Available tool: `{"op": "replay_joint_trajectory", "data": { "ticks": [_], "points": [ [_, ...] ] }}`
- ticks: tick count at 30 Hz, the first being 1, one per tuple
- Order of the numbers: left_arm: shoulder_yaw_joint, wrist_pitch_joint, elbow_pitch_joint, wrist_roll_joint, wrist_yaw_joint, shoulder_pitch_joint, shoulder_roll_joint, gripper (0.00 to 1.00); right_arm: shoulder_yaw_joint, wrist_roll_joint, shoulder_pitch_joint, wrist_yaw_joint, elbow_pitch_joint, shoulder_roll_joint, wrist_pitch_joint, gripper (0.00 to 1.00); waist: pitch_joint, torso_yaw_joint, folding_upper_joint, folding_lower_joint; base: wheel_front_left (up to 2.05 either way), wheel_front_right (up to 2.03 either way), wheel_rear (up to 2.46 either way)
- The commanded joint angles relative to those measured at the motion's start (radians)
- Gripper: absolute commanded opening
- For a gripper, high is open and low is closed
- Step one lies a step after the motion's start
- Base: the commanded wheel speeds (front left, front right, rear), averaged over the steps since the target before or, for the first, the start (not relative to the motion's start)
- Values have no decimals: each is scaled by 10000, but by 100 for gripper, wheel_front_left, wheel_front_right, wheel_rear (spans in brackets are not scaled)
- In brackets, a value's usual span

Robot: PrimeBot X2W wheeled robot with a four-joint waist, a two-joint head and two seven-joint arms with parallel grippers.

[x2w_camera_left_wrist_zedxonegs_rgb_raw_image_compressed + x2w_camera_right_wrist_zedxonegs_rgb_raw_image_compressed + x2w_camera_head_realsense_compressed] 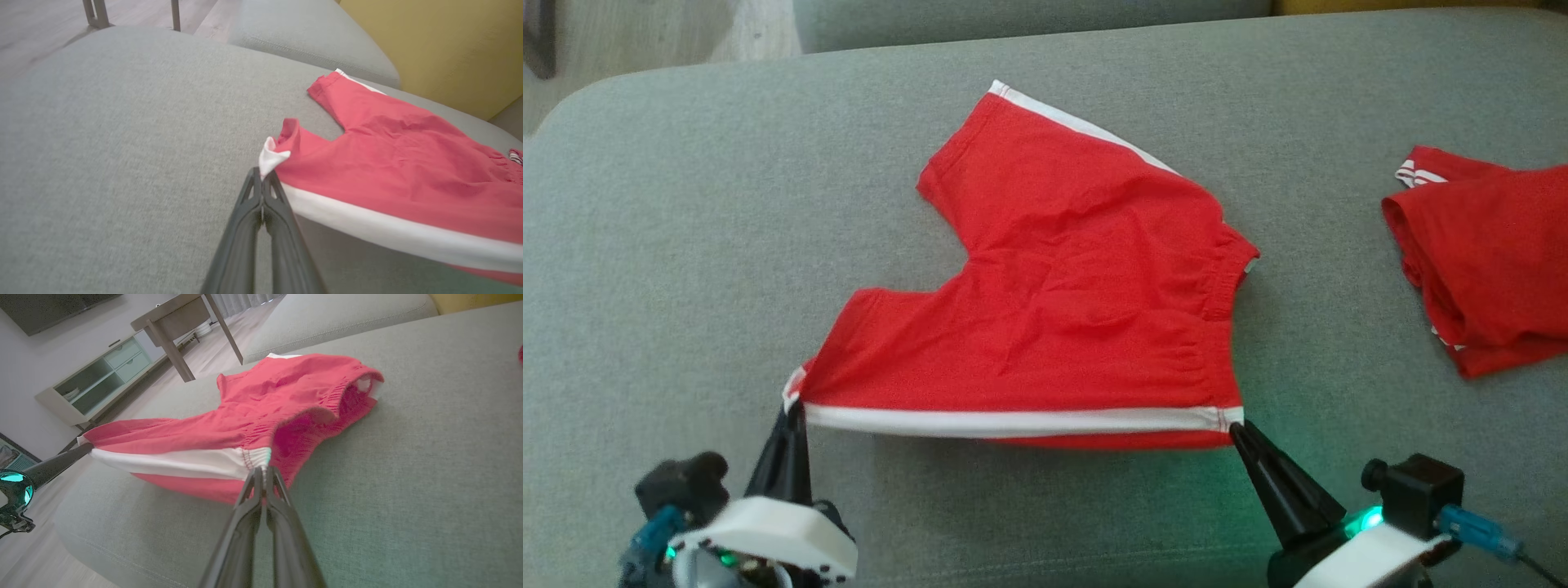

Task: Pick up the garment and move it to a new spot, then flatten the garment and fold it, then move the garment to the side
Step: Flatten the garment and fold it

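**Shorts pinched at both ends of the near stripe, flatten step in hand**

The red shorts lay mid-cushion on the grey sofa seat. The far leg and the waistband were down on the fabric, and the near edge was lifted a little off it. The white side stripe ran taut along that near edge between your two claws. Your left claw was shut tight on the leg-hem end of the stripe. Your right claw was shut tight on the waistband end. Both grips looked shallow, just a corner of cloth at the tips.

The step read as flattening, with no fold made yet. To do it well, you'd have wanted the claws level and the stripe taut. An even draw toward you would pull the creases out, then the near edge could go down flat before you let go. A lopsided pull would likely have skewed the legs, and a hard tug could have slipped those thin corner grips. The waistband gaped open in the right wrist view and was worth settling closed.

A second red garment sat well apart on the right of the seat.

No brand or writing was readable. A pale patch inside the waistband may have been a label, but it was too small to read.
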State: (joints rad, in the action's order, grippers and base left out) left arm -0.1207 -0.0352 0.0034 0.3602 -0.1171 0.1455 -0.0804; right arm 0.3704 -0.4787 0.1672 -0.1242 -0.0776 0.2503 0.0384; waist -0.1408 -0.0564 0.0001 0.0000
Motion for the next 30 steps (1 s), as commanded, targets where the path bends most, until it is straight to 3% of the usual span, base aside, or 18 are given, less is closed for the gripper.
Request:
{"op": "replay_joint_trajectory", "data": {
  "ticks": [1,7,13,23,30],
  "points": [
    [281,65,-575,-119,-86,-390,-168,0,-36,166,-163,-65,-543,-21,96,0,-8,-23,-1,0,0,0,0],
    [101,591,-1165,-242,-31,-872,-408,0,-612,611,-151,-65,-1118,-629,571,0,-133,-124,-1,0,0,0,0],
    [-100,1044,-528,-222,347,-2886,-590,0,-1077,479,-1220,-65,-721,-1143,536,0,-760,-375,-1,0,0,0,0],
    [-372,2060,2776,-80,1194,-7553,-890,0,-1086,-375,-3990,-65,1221,-1820,-250,0,-2354,-1349,-1,0,0,0,0],
    [-349,2205,6103,-197,1201,-10395,-982,0,-449,-1143,-5611,-65,2613,-1978,-1029,0,-3252,-2101,-1,0,0,0,0]
  ]
}}
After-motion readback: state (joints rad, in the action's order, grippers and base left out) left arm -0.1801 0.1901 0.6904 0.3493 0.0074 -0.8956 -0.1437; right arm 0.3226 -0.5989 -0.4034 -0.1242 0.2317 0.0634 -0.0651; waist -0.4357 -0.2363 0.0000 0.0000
